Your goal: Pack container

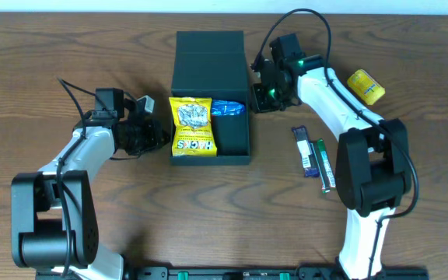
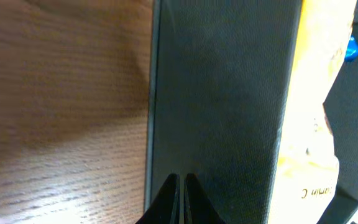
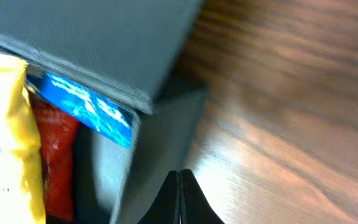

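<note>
- The wooden table (image 1: 68, 47) is carrying everything in view.
- The container (image 1: 208, 58) is sitting near the middle of the table, toward the far edge. Its flap lid is standing open at the back and its inside is facing up.
- The left arm (image 1: 76, 155) is reaching in from the left side. The right arm (image 1: 341, 109) is bending in from the right.
- The yellow snack packet (image 1: 192, 126) is lying in the left half of the container, its edge riding along the left wall.
- The blue packet (image 1: 228, 108) is lying inside at the back right, beside the yellow one. The right wrist view is showing a red packet (image 3: 58, 155) tucked between them.
- The left gripper (image 2: 182, 186) is pressing against the outside of the container's left wall (image 2: 222, 93). Its jaws are together and holding nothing.
- The right gripper (image 3: 180, 180) is hovering just beside the container's right wall (image 3: 160, 143). Its jaws are also together and empty.
- Two slim bars, one purple (image 1: 305, 152) and one green (image 1: 324, 165), are lying side by side on the table to the right of the container.
- A small yellow packet (image 1: 365, 85) is lying at the far right, well apart from the container.
</note>
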You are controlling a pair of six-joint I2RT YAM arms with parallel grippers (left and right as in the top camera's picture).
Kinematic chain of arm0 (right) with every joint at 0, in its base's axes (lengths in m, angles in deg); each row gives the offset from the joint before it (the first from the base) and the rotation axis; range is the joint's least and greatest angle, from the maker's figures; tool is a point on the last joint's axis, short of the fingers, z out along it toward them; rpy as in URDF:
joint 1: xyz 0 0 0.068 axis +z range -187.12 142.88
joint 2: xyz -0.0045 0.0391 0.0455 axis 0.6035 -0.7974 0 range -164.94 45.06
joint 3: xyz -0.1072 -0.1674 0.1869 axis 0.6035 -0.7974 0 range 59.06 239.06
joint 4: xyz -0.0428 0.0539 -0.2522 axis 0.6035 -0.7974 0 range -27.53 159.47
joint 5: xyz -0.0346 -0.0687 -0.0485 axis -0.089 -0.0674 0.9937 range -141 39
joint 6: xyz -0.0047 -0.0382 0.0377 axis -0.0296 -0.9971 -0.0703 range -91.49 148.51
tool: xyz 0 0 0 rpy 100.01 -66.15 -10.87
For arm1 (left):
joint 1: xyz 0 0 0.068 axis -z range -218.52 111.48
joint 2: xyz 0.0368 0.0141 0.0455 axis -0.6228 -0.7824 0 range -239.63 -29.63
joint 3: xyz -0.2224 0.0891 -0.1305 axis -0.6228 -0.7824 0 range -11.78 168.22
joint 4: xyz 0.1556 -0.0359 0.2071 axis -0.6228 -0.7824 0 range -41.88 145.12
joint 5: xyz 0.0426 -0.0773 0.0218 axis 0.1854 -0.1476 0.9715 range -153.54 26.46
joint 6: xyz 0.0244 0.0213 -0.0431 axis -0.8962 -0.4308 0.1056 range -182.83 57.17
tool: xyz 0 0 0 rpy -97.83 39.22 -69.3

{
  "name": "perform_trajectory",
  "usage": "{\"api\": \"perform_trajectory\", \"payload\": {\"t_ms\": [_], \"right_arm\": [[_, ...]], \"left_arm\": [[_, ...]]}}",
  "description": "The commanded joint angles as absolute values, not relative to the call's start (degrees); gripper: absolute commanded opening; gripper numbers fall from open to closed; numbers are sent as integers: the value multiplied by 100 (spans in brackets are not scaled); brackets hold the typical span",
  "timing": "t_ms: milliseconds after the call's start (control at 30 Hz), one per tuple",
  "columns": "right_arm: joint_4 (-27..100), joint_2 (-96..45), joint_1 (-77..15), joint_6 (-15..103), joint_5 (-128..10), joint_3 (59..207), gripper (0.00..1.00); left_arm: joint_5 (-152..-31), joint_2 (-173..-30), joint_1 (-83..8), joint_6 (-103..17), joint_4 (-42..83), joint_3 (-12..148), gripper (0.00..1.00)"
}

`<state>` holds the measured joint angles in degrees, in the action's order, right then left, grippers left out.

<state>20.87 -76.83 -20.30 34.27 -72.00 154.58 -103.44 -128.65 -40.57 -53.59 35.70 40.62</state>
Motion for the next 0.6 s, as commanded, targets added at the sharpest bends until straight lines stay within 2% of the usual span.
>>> {"api": "perform_trajectory", "payload": {"t_ms": [0,133,333,567], "right_arm": [[1858,-7447,-2161,3213,-6743,16164,1],[1672,-7158,-1969,2892,-6765,16676,1],[1705,-7163,-1311,2649,-8024,16584,1],[1731,-7394,-544,2568,-7501,16497,1]], "left_arm": [[-10335,-12927,-4216,-5296,3585,4145,6],[-10268,-12927,-4369,-5296,3611,4246,6],[-10198,-12927,-4452,-5294,3819,4250,6],[-10187,-12927,-4577,-5292,4037,4250,6]]}}
